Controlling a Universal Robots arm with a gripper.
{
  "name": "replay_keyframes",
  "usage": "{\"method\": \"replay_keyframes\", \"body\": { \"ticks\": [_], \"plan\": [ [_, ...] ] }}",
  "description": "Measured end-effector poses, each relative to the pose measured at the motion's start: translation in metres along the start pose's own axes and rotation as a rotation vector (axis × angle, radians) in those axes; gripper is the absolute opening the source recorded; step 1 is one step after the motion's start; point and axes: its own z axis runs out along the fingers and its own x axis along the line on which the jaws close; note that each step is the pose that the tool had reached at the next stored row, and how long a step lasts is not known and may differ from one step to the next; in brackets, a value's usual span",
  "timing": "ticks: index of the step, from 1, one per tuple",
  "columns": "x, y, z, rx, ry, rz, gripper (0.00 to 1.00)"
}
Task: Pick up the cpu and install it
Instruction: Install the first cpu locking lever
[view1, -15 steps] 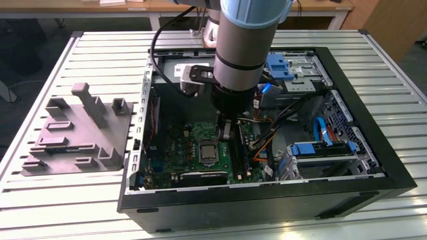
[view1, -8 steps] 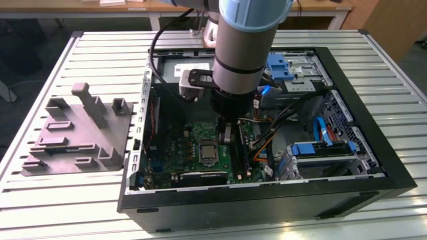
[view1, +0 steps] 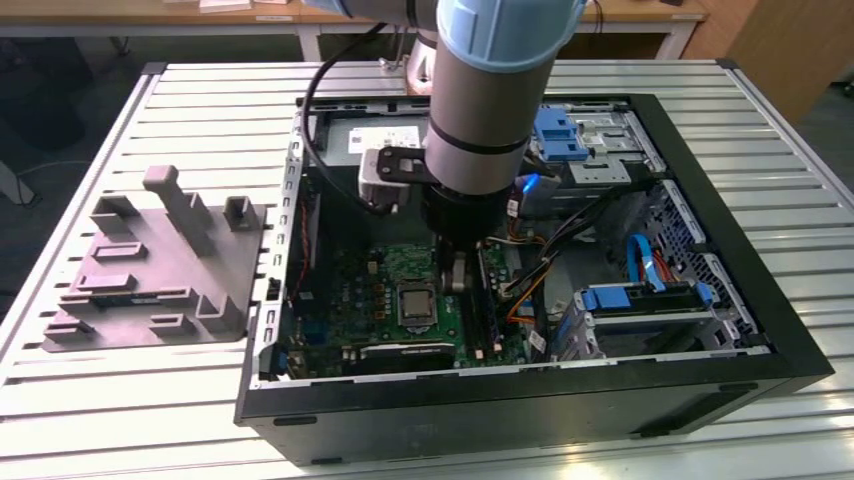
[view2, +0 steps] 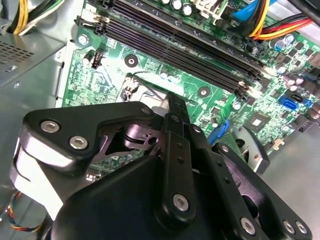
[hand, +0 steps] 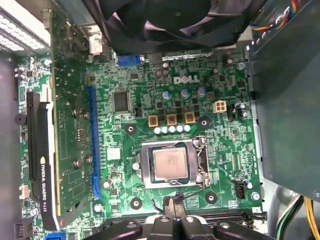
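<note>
Already, one flat square cpu (hand: 170, 165) with a matt silver-grey lid is seen seated in the dark metal-framed socket (hand: 172, 164) on the green motherboard (hand: 150, 105). At its 6 o'clock in the first wrist view, the black gripper (hand: 174, 205) is held upright, fingers drawn narrow and holding nothing.

One cpu (hand: 170, 165) sits in one socket (hand: 173, 162) at lower centre of the first wrist view. One gripper (view1: 461, 272), one computer case (view1: 747, 300) and one grey fixture (view1: 154, 270), at left, appear in the exterior view. One fan (hand: 160, 20) fills the first wrist view's top.
</note>
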Motion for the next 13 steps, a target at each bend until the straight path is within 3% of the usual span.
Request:
{"method": "replay_keyframes", "body": {
  "ticks": [13],
  "plan": [
    [0.0057,0.0009,0.0065,0.0078,0.0028,-0.059,0.11]
  ]
}}
